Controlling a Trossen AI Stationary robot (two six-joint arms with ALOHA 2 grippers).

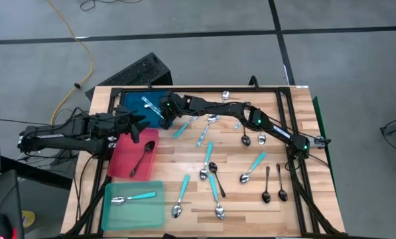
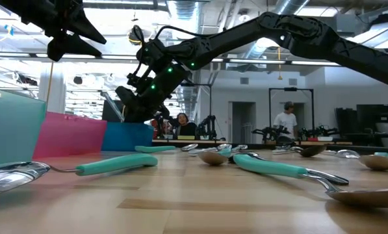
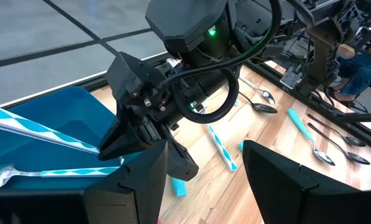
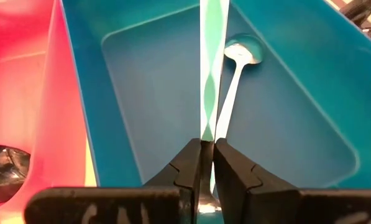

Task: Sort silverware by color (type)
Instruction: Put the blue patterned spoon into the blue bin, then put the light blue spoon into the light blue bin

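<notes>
Right hand [image 4: 207, 163] pinching turquoise-handled spoon [image 4: 209, 68], over blue tray [image 4: 297, 106]

Both arms are matte black, built of angular links joined by rounded housings. Small green lights glow along the right arm [image 1: 257, 121] at its joints. A black cable loops beside its wrist, where small screws show. The right gripper [image 4: 206, 163] has flat, wedge-shaped black fingers [image 4: 186, 168].

Three trays [image 1: 128, 206] in a row along the table's [image 1: 304, 199] left edge, spoons [image 1: 211, 172] to their right
</notes>
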